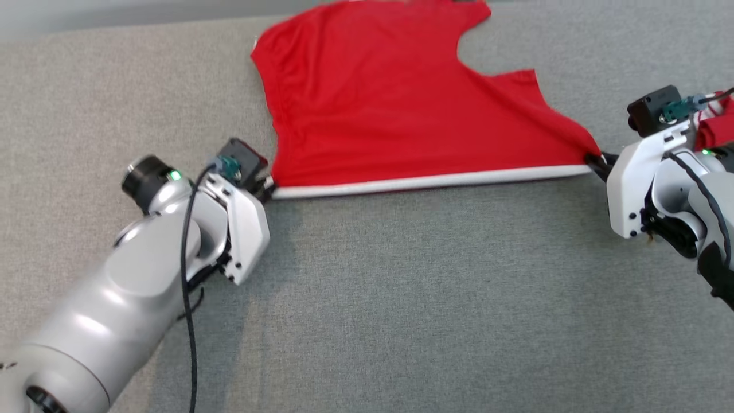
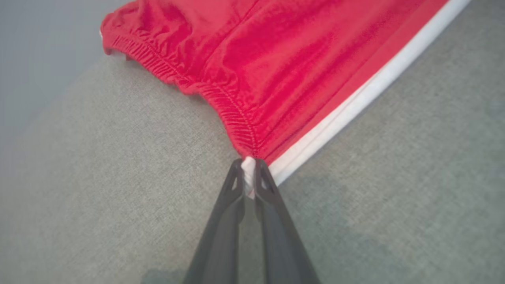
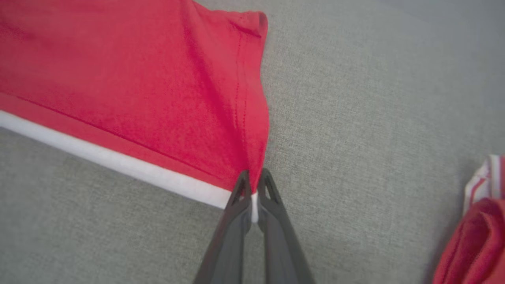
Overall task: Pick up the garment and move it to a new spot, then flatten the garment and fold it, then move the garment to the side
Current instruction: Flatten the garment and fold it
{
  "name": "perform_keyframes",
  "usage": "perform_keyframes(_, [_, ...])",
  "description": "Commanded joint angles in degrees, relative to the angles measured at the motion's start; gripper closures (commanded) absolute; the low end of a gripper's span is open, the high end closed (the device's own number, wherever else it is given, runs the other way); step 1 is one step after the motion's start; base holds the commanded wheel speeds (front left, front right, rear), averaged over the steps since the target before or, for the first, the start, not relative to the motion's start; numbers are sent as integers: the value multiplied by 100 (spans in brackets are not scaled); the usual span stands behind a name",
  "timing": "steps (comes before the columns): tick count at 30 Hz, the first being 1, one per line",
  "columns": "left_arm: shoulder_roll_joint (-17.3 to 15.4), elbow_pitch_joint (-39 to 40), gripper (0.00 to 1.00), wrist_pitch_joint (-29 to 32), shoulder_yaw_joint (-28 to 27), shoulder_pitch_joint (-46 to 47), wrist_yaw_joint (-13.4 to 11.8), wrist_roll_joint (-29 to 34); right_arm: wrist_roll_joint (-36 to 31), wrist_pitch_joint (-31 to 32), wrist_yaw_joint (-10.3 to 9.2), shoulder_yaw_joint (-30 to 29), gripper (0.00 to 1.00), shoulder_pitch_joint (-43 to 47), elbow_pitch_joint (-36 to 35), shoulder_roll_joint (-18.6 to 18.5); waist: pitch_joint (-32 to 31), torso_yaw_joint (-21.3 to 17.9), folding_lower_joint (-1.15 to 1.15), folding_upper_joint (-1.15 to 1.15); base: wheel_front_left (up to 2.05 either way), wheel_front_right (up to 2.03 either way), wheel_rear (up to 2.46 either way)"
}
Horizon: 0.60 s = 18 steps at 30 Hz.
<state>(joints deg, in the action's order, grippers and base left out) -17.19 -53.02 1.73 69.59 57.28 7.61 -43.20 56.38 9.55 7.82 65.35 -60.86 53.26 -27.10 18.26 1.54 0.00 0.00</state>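
Observation:
The garment (image 1: 390, 109) is a pair of red shorts with a white side stripe, spread across the grey cloth surface with the stripe stretched taut along its near edge. My left gripper (image 1: 268, 186) is shut on the waistband corner; in the left wrist view the gripper (image 2: 248, 173) pinches the white stripe end beside the gathered elastic of the garment (image 2: 276, 59). My right gripper (image 1: 593, 160) is shut on the leg-hem corner; the right wrist view has the gripper (image 3: 254, 189) clamping the stripe end where the garment (image 3: 138, 86) has its stitched hem.
A grey fabric-covered table (image 1: 430, 298) stretches toward me with free room. Another red and white striped cloth (image 3: 479, 228) lies bunched at the far right, also seen as cloth (image 1: 719, 123) behind my right wrist. The table's far edge runs just behind the shorts.

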Motion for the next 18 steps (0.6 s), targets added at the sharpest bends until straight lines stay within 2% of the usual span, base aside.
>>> perform_keyframes(1, [-256,-42,100,138,47,-153,-28,-119,64,80,-59,47,100,123,92,-299,-159,-31,0,0,0,0,0])
perform_keyframes(6, [-422,447,100,441,212,-485,-33,-539,459,418,-59,302,100,326,-246,-500,-453,-32,0,0,0,0,0])
perform_keyframes(12, [-747,1311,100,792,309,-877,-32,-1056,1055,1144,-60,490,100,596,-744,-827,-742,18,0,0,0,0,0])
perform_keyframes(18, [-1100,1996,100,1111,345,-1202,-32,-1283,1527,1813,-60,565,100,837,-1124,-1211,-960,61,0,0,0,0,0])
